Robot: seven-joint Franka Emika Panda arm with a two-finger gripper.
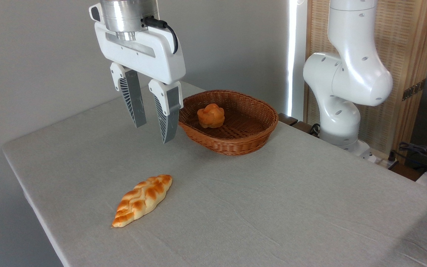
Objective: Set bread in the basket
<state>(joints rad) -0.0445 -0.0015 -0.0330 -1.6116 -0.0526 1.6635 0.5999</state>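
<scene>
A table (272, 207) covered in a pale grey cloth fills most of the view, its left edge running diagonally from the far left down toward the bottom of the frame. At the table's far right edge stands the white Franka arm (347, 78), its jointed body rising out of the top of the picture in front of a wooden slatted screen (413, 44). The arm's gripper (154, 120) hangs from the top of the frame above the far middle of the table, fingers pointing down, parted with a clear gap between them and holding nothing. Toward the table's far edge, just right of the gripper, sits the oval reddish-brown wicker basket (232, 142), shallow with flared sides; inside it, left of centre, rests a small round knotted orange bun (211, 115). The bread (142, 200), a braided golden loaf with pointed ends, lies flat on the cloth near the table's front left edge, well apart from the basket and not yet picked up. The loaf sits below the gripper and slightly to its left in the picture, nearer the camera, with its long axis running diagonally from lower left to upper right. Judging by this, the gripper would need to descend toward the near side and close across the loaf's narrow width. No brand names, labels or readable writing are visible anywhere
</scene>
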